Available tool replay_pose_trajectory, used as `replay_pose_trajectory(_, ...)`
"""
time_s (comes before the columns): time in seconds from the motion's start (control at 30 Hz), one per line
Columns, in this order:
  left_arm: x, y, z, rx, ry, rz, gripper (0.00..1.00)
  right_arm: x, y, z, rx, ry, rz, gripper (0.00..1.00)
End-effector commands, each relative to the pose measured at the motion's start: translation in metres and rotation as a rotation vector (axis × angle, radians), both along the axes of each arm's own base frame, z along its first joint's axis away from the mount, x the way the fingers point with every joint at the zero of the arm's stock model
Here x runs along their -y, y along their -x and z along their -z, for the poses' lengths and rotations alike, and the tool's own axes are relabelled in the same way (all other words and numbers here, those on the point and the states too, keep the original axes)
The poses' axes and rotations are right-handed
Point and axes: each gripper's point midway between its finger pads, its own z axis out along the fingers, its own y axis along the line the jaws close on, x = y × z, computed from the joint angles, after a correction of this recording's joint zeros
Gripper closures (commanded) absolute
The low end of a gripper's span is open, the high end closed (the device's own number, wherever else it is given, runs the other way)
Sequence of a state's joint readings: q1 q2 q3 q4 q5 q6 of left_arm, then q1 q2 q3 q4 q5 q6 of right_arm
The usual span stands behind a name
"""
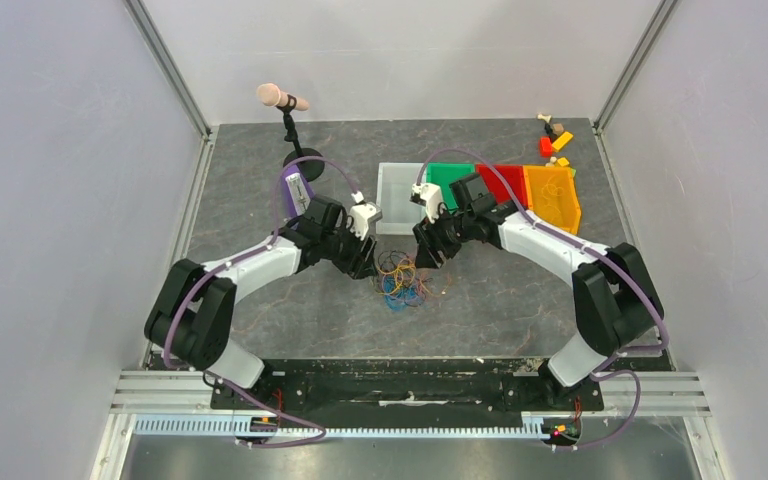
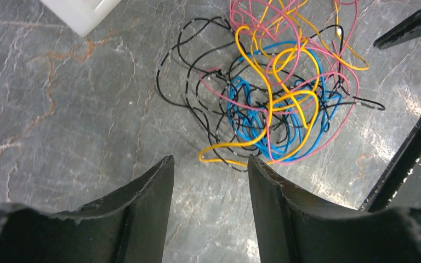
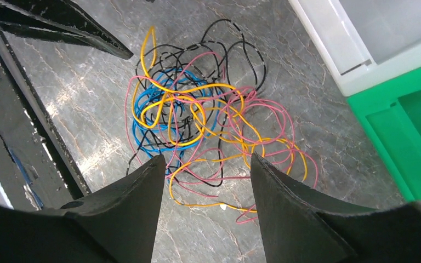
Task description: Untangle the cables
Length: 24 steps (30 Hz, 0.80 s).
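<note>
The cables (image 1: pixel 401 281) lie as one tangled clump of yellow, pink-red, blue and black wires on the grey table, between the two arms. In the left wrist view the clump (image 2: pixel 277 93) lies just beyond my left gripper (image 2: pixel 211 160), which is open and empty above bare table; a yellow loop ends near its right fingertip. In the right wrist view the clump (image 3: pixel 197 118) lies beyond and partly between the tips of my right gripper (image 3: pixel 207 158), which is open and holds nothing. In the top view the left gripper (image 1: pixel 370 265) and right gripper (image 1: pixel 428 256) flank the clump.
A white tray (image 1: pixel 401 198) stands behind the cables, with green (image 1: pixel 450 175), red (image 1: pixel 508 182) and orange (image 1: pixel 552 196) bins to its right. A microphone on a stand (image 1: pixel 282 98) is at the back left. Small toy pieces (image 1: pixel 555 138) lie at the back right corner.
</note>
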<state>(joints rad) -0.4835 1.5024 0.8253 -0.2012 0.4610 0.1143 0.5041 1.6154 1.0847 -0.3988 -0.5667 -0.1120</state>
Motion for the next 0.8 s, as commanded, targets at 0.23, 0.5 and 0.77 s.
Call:
replay_pose_trajectory(0.23, 0.031, -0.027, -0.001, 0.059, 0.071, 0.070, 0.57, -0.004, -0.006, 0.024, 0.004, 0.042, 0.101, 0.38)
replay_pose_trajectory(0.5, 0.030, 0.001, -0.050, 0.093, 0.196, 0.068, 0.98, -0.007, 0.002, 0.053, 0.015, 0.082, 0.144, 0.37)
replay_pose_trajectory(0.77, 0.014, 0.013, -0.110, 0.176, 0.242, -0.023, 0.98, 0.012, 0.003, 0.084, 0.046, 0.182, 0.200, 0.50)
